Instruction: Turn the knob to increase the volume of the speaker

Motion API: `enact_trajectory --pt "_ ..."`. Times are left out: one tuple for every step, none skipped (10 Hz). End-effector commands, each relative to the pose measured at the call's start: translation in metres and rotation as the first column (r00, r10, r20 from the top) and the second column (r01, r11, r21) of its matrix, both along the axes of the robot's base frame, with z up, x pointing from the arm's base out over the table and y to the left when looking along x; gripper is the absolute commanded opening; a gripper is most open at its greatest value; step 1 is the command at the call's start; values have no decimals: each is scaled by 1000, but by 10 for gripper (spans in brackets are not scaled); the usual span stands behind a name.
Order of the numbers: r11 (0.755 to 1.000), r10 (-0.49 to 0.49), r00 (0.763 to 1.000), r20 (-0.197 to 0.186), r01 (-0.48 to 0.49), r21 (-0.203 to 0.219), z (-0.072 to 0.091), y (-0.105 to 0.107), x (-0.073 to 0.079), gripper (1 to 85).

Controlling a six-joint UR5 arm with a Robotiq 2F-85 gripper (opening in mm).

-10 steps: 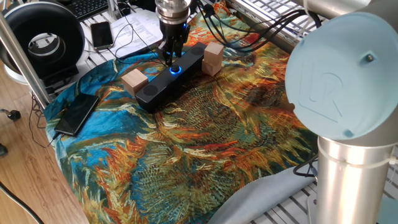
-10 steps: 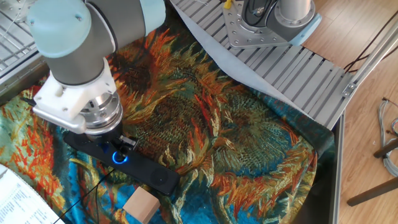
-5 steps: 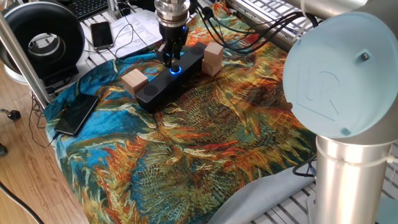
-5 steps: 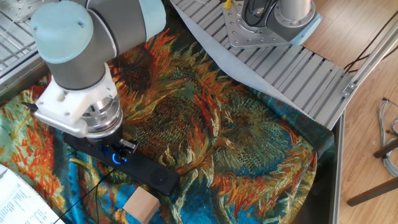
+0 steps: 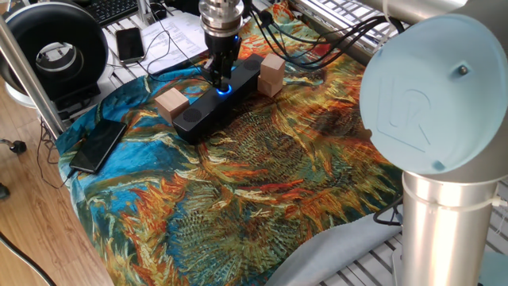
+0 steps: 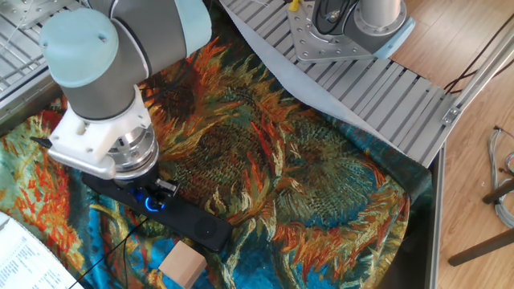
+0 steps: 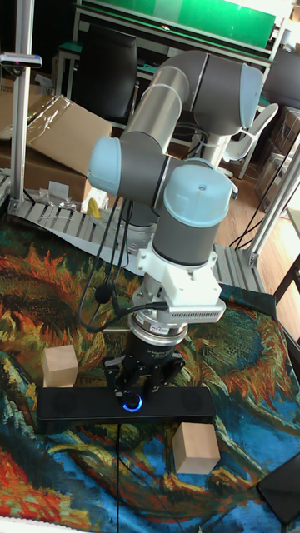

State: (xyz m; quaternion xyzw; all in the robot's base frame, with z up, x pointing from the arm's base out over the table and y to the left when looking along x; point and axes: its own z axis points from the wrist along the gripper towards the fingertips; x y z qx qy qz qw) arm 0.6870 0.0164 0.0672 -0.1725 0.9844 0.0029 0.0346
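In the upper middle of the frame, the gripper [image 5: 221, 79] stands on the knob [image 5: 224, 88] of the speaker [image 5: 198, 116], seemingly clenched around it; 3 wooden blocks [image 5: 171, 102] flank the speaker.

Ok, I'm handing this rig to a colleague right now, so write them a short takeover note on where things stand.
Gripper: down at the small round blue-lit black knob, fingers either side; whether they actually grip it cannot be told.
Long slim black bar speaker: lies on the sunflower-print cloth between one pale wooden block and a stack of two.
Done: gripper brought to the knob.
Left: turning the knob to raise volume; the pictures do not show any turn made.
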Motion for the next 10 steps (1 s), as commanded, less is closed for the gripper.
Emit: enact_trajectory --pt "998 70 998 -8 -69 6 -2 1 -3 427" --pt "996 91 996 -7 -91 8 -1 1 -3 427" --pt "992 126 992 -4 -126 16 -1 4 -3 427" --pt "986 168 986 4 -168 13 -1 5 -1 427" --pt "979 201 980 11 -201 14 -1 6 0 427" --pt "971 239 971 20 -240 6 -1 5 3 427" --pt "958 288 957 31 -288 -15 0 2 6 427" --pt "946 324 945 34 -324 -26 0 0 8 430" --pt "934 356 934 33 -355 -35 0 -1 8 430" --pt "924 382 924 31 -381 -37 0 -2 7 430"
